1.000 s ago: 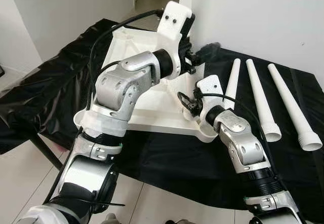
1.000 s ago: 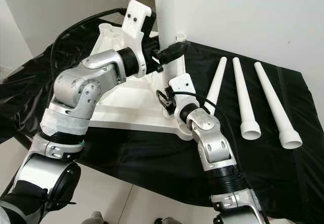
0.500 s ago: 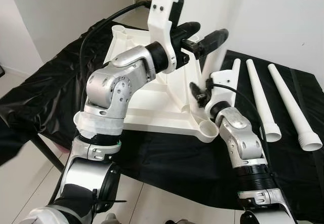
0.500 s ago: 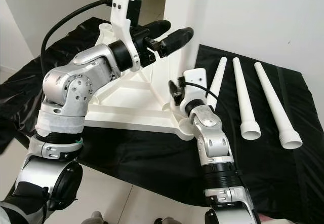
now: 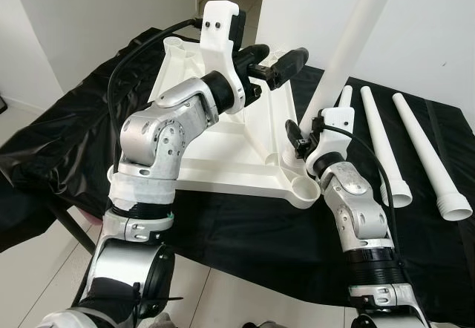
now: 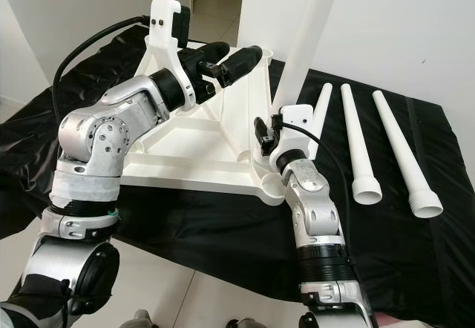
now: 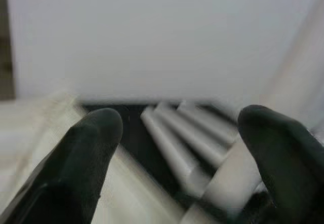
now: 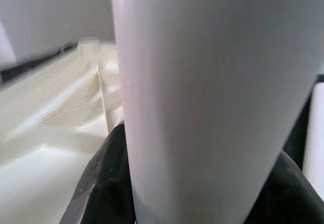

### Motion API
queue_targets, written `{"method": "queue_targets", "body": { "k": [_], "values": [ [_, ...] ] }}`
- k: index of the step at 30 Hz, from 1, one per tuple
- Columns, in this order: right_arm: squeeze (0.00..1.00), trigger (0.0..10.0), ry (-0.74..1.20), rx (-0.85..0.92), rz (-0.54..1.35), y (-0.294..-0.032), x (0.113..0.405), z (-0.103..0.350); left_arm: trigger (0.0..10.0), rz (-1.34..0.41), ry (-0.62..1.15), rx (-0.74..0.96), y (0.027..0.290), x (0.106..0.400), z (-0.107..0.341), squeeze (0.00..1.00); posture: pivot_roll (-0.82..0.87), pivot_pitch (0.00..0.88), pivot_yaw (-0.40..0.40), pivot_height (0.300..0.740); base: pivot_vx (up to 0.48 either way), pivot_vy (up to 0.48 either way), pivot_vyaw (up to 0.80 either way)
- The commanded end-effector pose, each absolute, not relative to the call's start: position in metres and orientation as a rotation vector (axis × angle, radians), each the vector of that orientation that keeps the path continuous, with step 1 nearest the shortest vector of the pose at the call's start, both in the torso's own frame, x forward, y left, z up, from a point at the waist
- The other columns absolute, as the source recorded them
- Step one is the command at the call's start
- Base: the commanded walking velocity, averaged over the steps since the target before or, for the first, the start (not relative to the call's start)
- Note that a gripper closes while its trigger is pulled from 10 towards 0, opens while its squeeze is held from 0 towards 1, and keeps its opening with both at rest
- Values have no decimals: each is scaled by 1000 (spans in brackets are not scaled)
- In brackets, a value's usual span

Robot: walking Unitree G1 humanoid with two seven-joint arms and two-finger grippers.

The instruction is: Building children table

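R gripper (image 5: 308, 136) has raised white table leg (image 5: 349, 46) upright, jaws clamped; L gripper (image 5: 276, 59) lifted clear, jaws wide, above tabletop (image 5: 223, 150).

The upturned white moulded-plastic tabletop (image 5: 223, 150) has a smooth, faintly satin skin, and the long white tapered plastic legs (image 5: 380, 144) look equally smooth and matt. Beneath them, the crinkled black plastic sheet (image 5: 67, 139) over the desk is glossy. The arms' brushed silver metal shells (image 5: 159, 131) shine dully.
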State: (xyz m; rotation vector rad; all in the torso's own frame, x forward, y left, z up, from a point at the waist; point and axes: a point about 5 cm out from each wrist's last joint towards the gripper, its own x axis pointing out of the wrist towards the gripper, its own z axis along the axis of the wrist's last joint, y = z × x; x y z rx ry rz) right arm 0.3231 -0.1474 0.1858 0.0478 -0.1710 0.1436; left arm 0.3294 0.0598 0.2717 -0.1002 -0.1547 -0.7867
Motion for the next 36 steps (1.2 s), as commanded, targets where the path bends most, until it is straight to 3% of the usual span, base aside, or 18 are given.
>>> {"method": "queue_targets", "body": {
  "k": [1, 5, 13, 19, 25, 36],
  "values": [
    [0, 10000, -197, 59, 76, -160, 319, 185, 10000, -694, -82, -28, 64, 333, 244, 0, 40, 52, -31, 740, 0, 0, 0],
    [0, 10000, -194, 36, 33, -165, 313, 174, 10000, -609, -20, 65, 70, 325, 203, 0, 32, 48, -28, 740, 0, 0, 0],
    [0, 10000, -211, 35, 80, -161, 312, 175, 10000, -613, -27, 71, 72, 324, 204, 0, 36, 42, -32, 740, 0, 0, 0],
    [0, 10000, -229, -27, 129, -155, 305, 172, 10000, -710, -29, 96, 64, 309, 194, 0, 37, 43, -33, 740, 0, 0, 0],
    [0, 10000, -242, -64, 148, -153, 297, 169, 10000, -768, -77, 234, 59, 292, 176, 0, 38, 51, -35, 740, 0, 0, 0],
    [0, 10000, -236, -95, 167, -155, 282, 166, 10000, -862, -50, 261, 62, 280, 163, 0, 37, 60, -35, 740, 0, 0, 0]
  ]
}}
